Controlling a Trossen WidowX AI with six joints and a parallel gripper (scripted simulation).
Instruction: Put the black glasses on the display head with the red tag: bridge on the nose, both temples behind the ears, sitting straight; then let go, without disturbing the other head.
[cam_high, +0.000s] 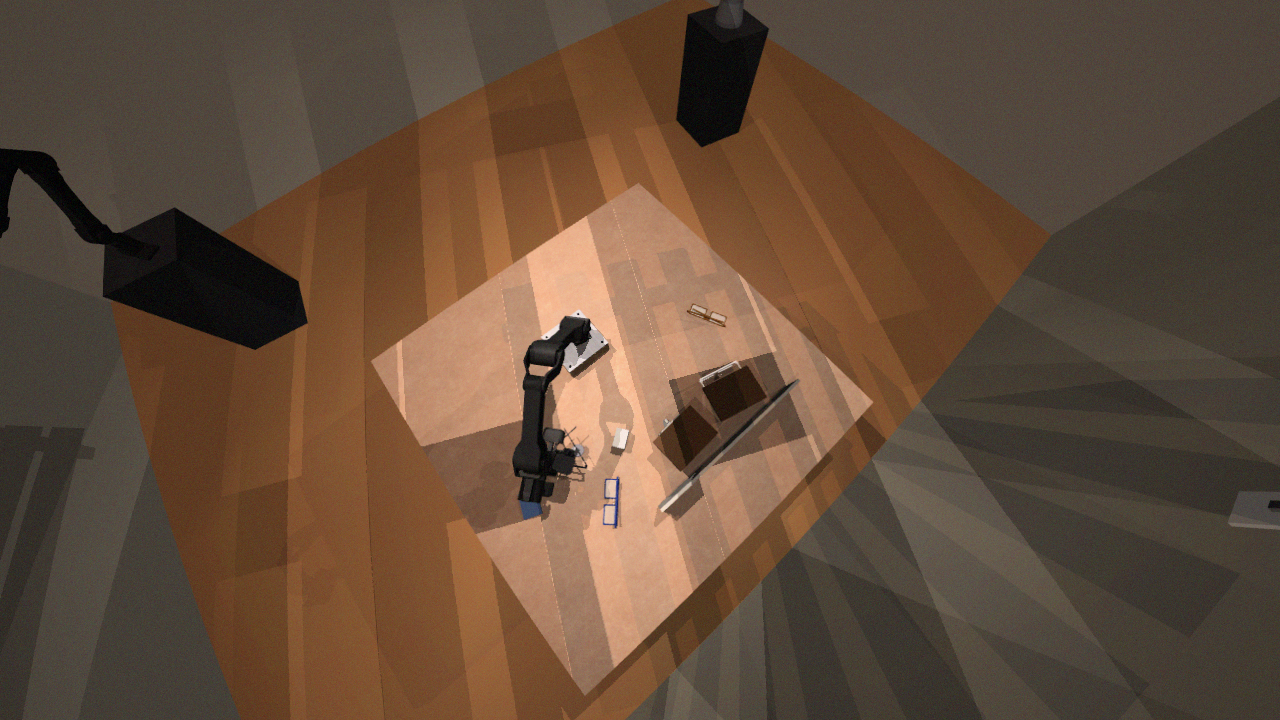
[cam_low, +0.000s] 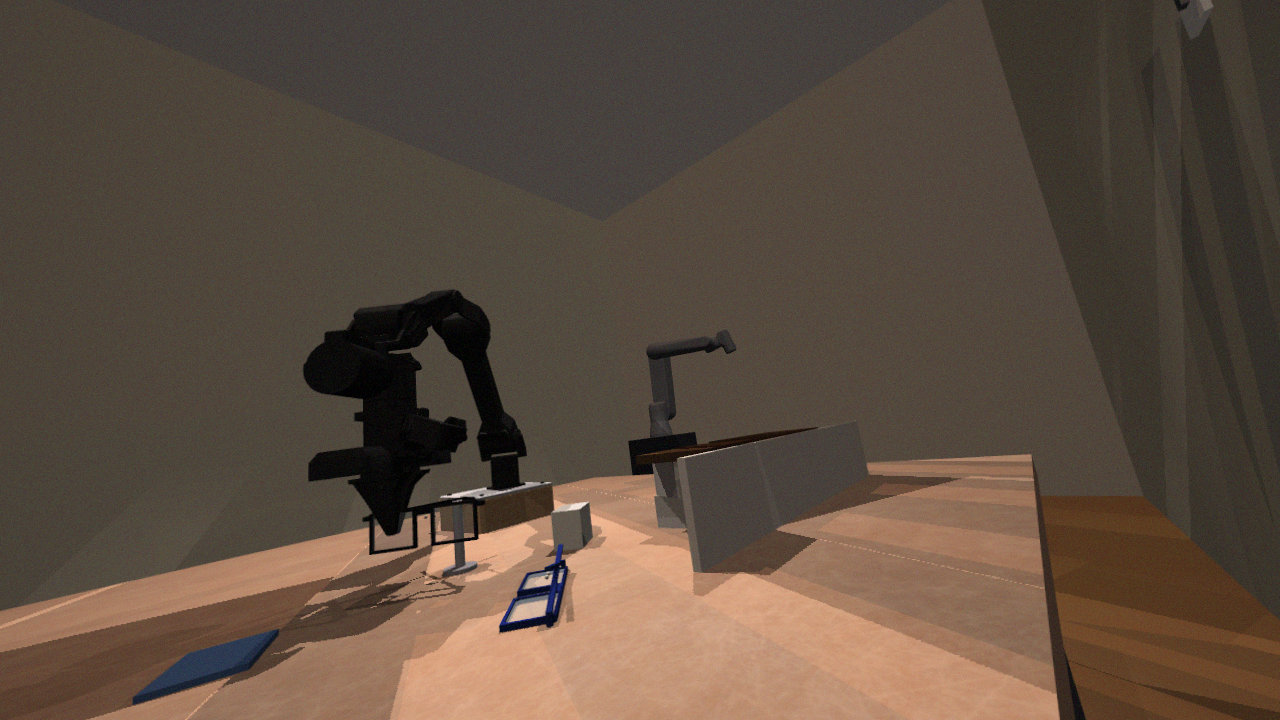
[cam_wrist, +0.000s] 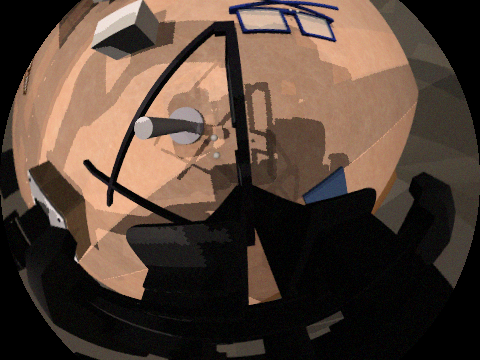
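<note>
My gripper (cam_low: 391, 530) (cam_wrist: 243, 190) is shut on the black glasses (cam_low: 477, 521) (cam_wrist: 239, 115), at the upper rim of one lens, and holds them above the table. Both temples are unfolded and seem to cross in the wrist view. A slim grey post (cam_low: 459, 541) (cam_wrist: 165, 126) on a round foot stands close beside the glasses; contact cannot be told. The display heads are mostly hidden under two brown boards (cam_high: 686, 437) (cam_high: 733, 392); a pale part (cam_low: 666, 508) shows below in the exterior view. No red tag can be made out.
A white block (cam_high: 620, 440) (cam_low: 570, 528) (cam_wrist: 125, 32) and blue glasses (cam_high: 617, 501) (cam_low: 559, 591) lie near the post. A blue pad (cam_low: 210, 664) (cam_wrist: 328, 187) lies by the table edge. A long grey panel (cam_high: 729, 447) (cam_low: 769, 497) stands by the boards. Brown glasses (cam_high: 707, 315) lie beyond them.
</note>
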